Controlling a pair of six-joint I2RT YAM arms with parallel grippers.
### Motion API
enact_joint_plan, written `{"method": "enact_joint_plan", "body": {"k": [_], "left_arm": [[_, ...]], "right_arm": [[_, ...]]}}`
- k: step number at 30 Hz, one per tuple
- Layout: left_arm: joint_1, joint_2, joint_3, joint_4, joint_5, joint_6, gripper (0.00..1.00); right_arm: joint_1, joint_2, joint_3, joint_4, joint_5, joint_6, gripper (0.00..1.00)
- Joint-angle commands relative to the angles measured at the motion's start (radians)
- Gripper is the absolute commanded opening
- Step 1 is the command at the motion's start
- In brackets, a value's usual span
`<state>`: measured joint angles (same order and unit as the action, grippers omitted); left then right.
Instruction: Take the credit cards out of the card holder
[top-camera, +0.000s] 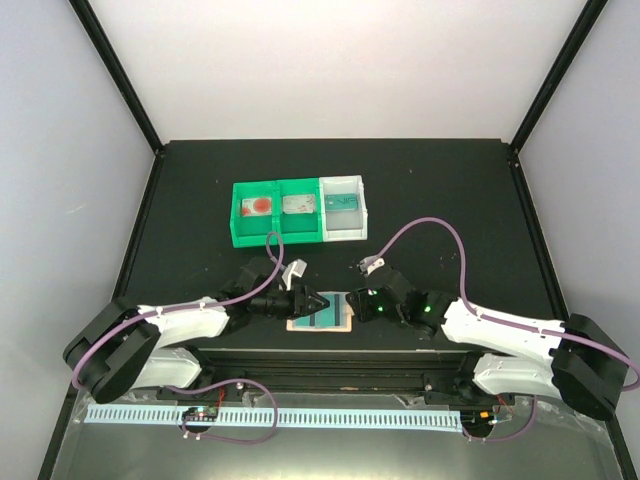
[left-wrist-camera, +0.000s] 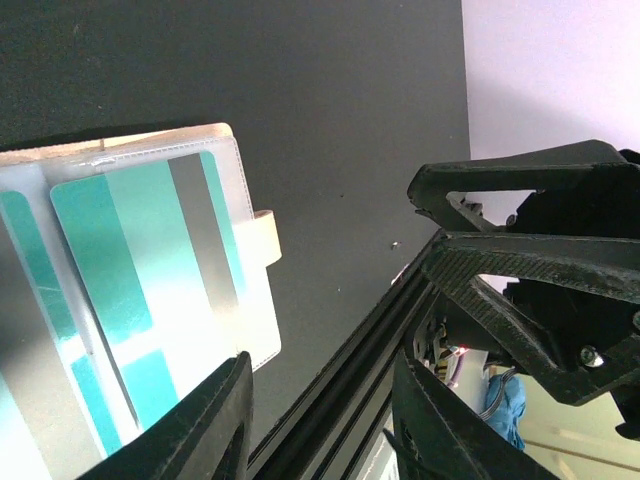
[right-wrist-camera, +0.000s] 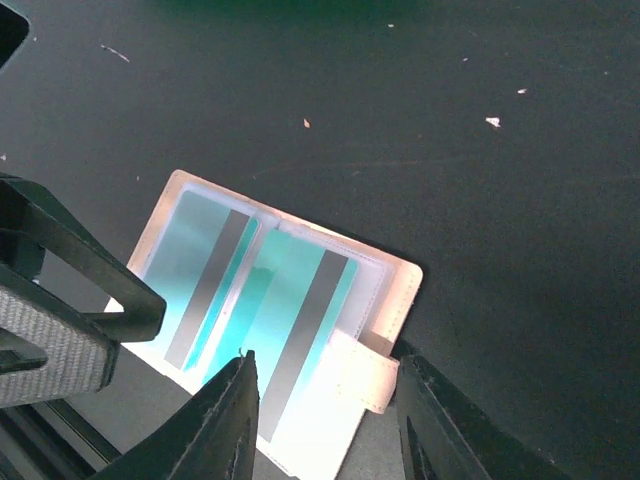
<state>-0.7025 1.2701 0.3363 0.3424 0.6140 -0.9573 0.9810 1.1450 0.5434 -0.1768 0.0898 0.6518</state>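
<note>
1. Top external view puts the holder (top-camera: 320, 322) open and flat on the table (top-camera: 200, 180), close to the near edge, between the tips of the two end effectors.
2. Judging by this, the task is barely under way here. The right wrist view shows two cards (right-wrist-camera: 285, 290) seated side by side in the pockets, neither clearly pulled free, so both are left to extract.
3. A teal thing lies in the white end compartment of the tray (top-camera: 260, 238). It is too small to tell whether it is a card already removed.
4. The left end effector (left-wrist-camera: 318, 410) has its fingers apart with nothing between them. One finger overlaps the holder's near edge in its own view, but I cannot tell if it touches.
5. The right end effector (right-wrist-camera: 325, 392) is part-way open over the tab (right-wrist-camera: 355, 378) side of the holder and clasps nothing that I can see.
6. The holder is a thin tan-pink rectangle with rounded corners. It looks soft, with clear, glossy pocket windows that catch glare.
7. The cards are flat, stiff-looking teal plastic, each with a grey stripe along its length.
8. The table is matt black and lightly speckled.
</note>
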Motion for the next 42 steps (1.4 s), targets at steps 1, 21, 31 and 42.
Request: {"method": "enact_joint_plan", "body": {"k": [1,21,31,42], "left_arm": [[-0.008,0.005,0.029,0.037,-0.002,0.025,0.41],[0.038,0.086,-0.014,-0.009,-0.132,0.108,0.48],[0.045,0.102,-0.013,-0.02,-0.135,0.11,0.49],[0.046,0.104,-0.014,-0.006,-0.114,0.087,0.49]], "right_arm": [[-0.002,-0.008,-0.004,-0.023,0.019,-0.015,0.39],[-0.002,0.198,-0.026,0.217,-0.205,0.08,0.18],[-0.002,0.236,-0.029,0.22,-0.137,0.082,0.18],[-0.002,0.299,-0.046,0.241,-0.15,0.086,0.16]]}}
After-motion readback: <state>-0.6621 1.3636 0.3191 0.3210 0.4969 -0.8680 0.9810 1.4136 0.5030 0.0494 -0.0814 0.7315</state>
